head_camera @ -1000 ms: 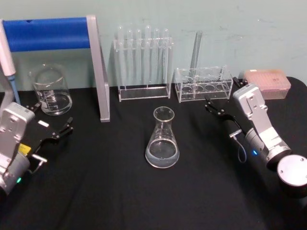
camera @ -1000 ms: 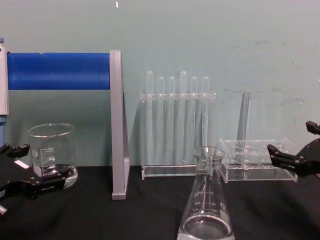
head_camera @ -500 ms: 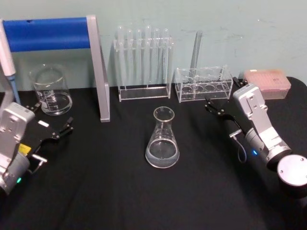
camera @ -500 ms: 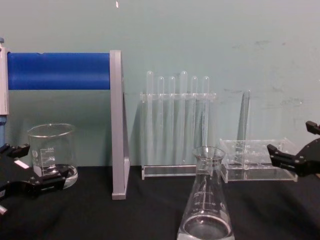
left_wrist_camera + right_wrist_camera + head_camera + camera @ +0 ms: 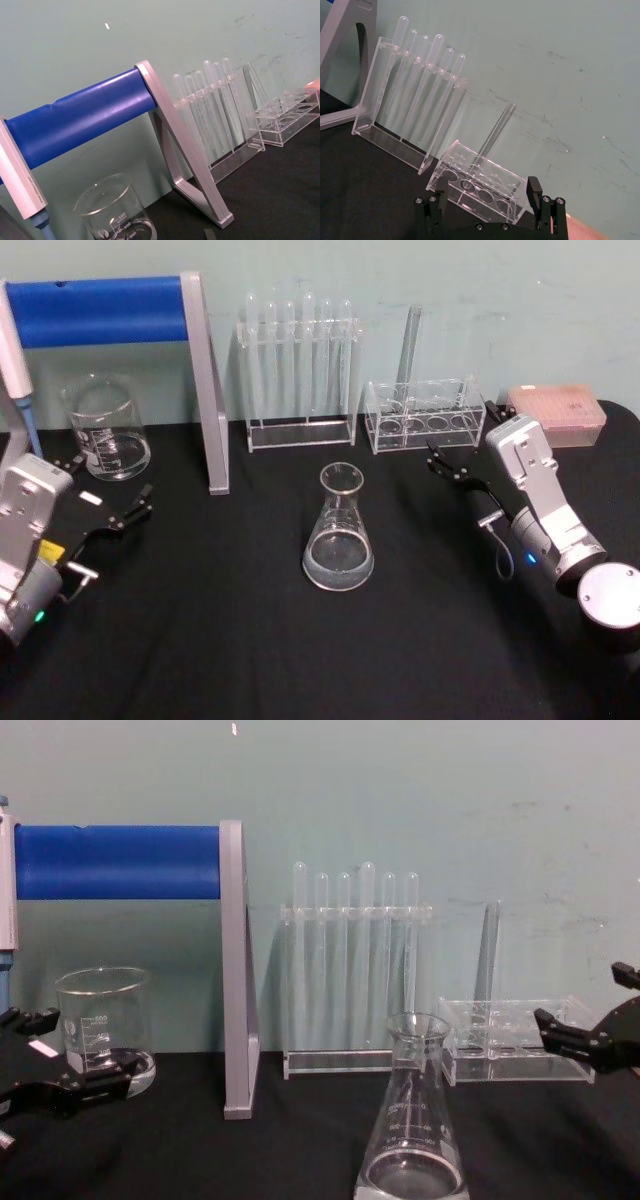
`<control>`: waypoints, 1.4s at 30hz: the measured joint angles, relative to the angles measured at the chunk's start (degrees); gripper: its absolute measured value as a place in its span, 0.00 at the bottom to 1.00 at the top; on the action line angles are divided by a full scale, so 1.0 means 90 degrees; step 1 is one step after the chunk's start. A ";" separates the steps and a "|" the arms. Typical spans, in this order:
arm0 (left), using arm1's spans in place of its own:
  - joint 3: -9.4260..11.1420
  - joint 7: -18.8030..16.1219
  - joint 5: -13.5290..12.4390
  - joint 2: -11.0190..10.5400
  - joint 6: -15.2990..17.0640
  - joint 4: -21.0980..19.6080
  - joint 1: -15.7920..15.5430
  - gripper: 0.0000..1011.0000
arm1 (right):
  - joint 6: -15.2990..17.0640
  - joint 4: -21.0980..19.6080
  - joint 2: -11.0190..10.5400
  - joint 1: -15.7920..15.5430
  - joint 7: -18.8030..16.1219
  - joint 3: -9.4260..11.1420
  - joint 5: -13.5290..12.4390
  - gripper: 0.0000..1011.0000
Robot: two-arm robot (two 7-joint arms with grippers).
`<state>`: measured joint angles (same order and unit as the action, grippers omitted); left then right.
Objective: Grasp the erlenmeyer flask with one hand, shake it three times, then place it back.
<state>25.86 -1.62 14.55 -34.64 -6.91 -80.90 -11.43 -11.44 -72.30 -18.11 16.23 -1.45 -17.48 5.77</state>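
Black tabletop [image 5: 220, 640] is carrying the erlenmeyer flask [image 5: 338, 531], standing upright at center; fragile, slippery glass, likely best gripped at its narrow neck. Left gripper [image 5: 103, 503] and right gripper [image 5: 459, 457] are hovering well apart from it, both spread wide and empty

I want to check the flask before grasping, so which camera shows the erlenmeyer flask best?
The head view: the whole erlenmeyer flask stands upright on the black table, clear of both arms. The chest view shows it side-on, base cut off.
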 joint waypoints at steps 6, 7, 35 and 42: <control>0.0000 0.0000 0.0000 0.0000 0.0000 0.0000 0.0000 0.99 | 0.0000 0.0000 0.0000 0.0000 0.0000 0.0000 0.0000 0.99; 0.0001 0.0000 0.0000 0.0000 0.0000 0.0000 0.0000 0.99 | 0.0000 0.0000 0.0000 0.0000 0.0001 0.0000 0.0000 0.99; 0.0000 0.0000 0.0000 0.0000 0.0000 0.0000 0.0000 0.99 | 0.0000 0.0001 0.0000 0.0000 0.0001 0.0000 0.0000 0.99; 0.0000 0.0000 0.0000 0.0000 0.0000 0.0000 0.0000 0.99 | -0.0001 0.0000 0.0000 0.0000 0.0001 0.0000 0.0000 0.99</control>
<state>25.86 -1.62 14.55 -34.65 -6.91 -80.90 -11.43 -11.45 -72.29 -18.11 16.23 -1.45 -17.48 5.77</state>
